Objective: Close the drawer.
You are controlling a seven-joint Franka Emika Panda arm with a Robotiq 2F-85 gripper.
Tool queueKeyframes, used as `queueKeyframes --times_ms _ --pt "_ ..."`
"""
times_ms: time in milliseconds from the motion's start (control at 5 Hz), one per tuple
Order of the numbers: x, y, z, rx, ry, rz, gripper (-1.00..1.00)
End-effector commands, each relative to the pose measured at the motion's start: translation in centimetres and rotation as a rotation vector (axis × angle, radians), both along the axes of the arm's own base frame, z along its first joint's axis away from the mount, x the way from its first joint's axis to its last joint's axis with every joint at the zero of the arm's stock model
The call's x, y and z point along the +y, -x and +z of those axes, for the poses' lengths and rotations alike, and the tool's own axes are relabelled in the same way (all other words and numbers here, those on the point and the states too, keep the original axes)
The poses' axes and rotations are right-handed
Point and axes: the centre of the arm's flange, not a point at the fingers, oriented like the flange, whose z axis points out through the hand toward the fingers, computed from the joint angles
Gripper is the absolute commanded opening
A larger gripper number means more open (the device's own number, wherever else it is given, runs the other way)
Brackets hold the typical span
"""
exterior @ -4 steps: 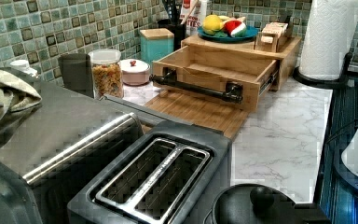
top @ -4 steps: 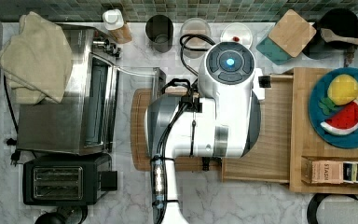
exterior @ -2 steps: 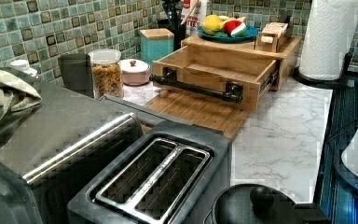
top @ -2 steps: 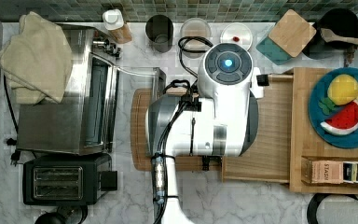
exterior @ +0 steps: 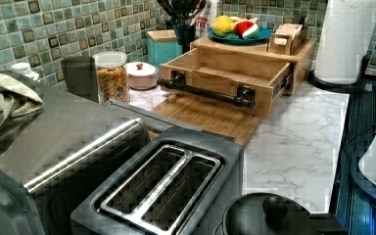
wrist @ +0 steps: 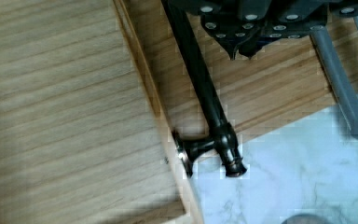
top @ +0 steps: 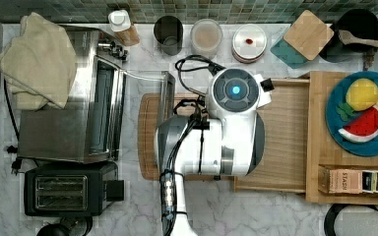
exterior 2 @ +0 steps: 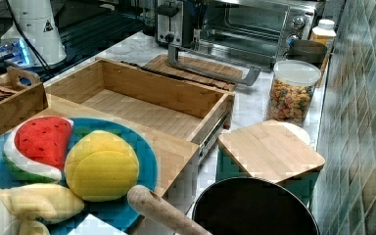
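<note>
Drawer (exterior: 225,73) open; box (top: 357,181) perhaps reads "STASH".

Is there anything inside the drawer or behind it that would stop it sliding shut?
Nothing visible does. The drawer is pulled out and its wooden bottom is bare in the right view and the left view. Its black bar handle overhangs the cutting board without anything resting against it. The gripper sits above that handle in the wrist view.

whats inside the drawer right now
Nothing: the drawer shows a bare grained wood bottom in the right view. In the top view the arm covers part of it.
</note>
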Motion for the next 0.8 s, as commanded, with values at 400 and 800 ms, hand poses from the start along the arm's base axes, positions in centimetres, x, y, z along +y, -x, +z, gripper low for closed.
queueKeyframes --times_ms 400,800 --pt "9.6 4.0 -5.1 -0.019 0.05 0.173 -1.0" --pt "10.9 3.2 -8.6 -0.021 0.173 0.15 -1.0"
